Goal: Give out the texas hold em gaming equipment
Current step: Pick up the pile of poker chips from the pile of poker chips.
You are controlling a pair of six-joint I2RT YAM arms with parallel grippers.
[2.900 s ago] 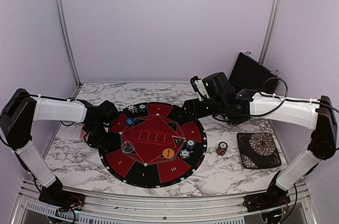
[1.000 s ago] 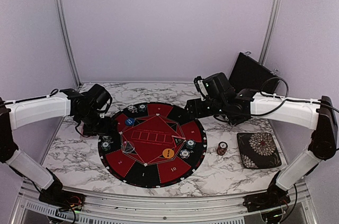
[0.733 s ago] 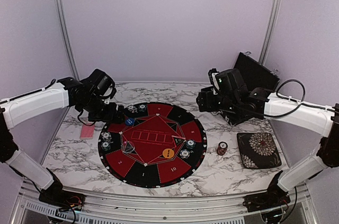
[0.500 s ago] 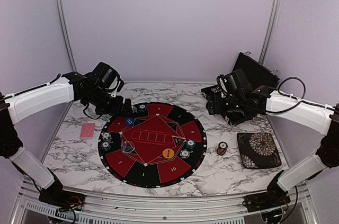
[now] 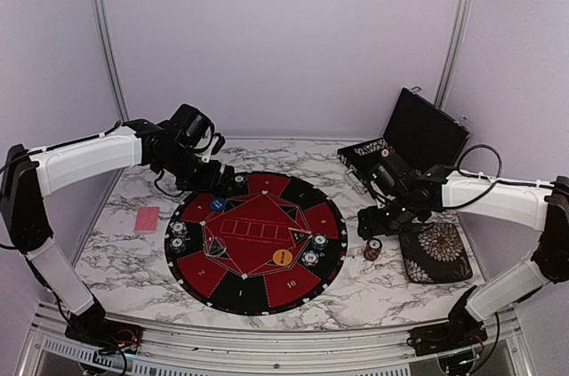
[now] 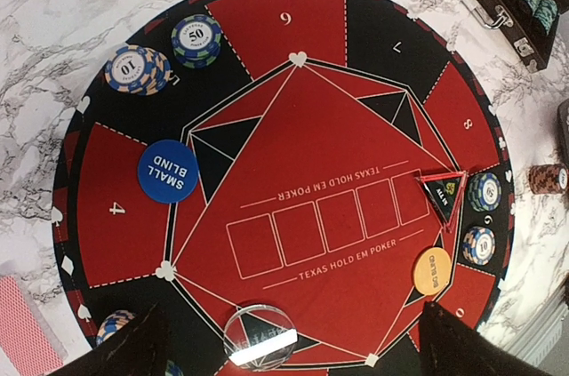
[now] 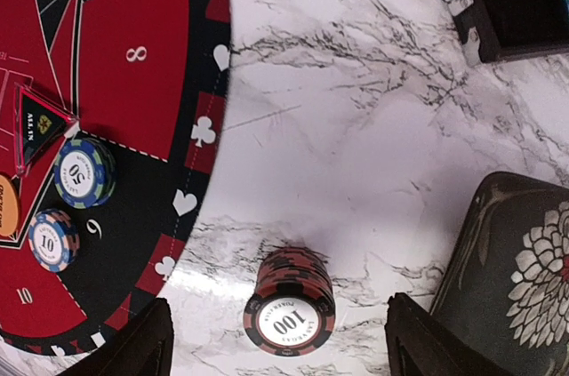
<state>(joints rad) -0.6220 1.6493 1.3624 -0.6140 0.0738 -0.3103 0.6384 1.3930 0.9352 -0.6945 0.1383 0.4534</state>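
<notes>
On a marble-patterned table [image 5: 116, 252], a round red-and-black Texas Hold'em mat [image 5: 256, 243] lies between two robot arms. At its near right, an orange button disc [image 5: 282, 258] sits beside two small blue chip stacks [image 5: 314, 250]; a clear disc [image 6: 259, 338] lies at the left-wrist view's lower edge. Off the mat to the right, a red-and-black stack of poker chips marked 100 [image 7: 289, 302] stands on bare marble just beside a dark flower-patterned tray [image 5: 433, 252]. The right gripper [image 5: 378, 224] hovers above this stack, its fingers [image 7: 124, 345] spread wide to either side and touching nothing. To the left of the mat, a pink-red-backed playing card [image 5: 147, 219] lies face down, with two more chip stacks [image 5: 179, 236] on the mat's left edge. Farther back, a blue "small blind" disc [image 6: 167, 172] rests on the mat near stacks marked 10 [image 6: 135, 69] and 50 [image 6: 197, 40]. The left gripper [image 5: 224, 182] hangs over that far-left rim, fully open and empty. At the rear right, a black hinged case [image 5: 413, 140] stands open with chips inside.
</notes>
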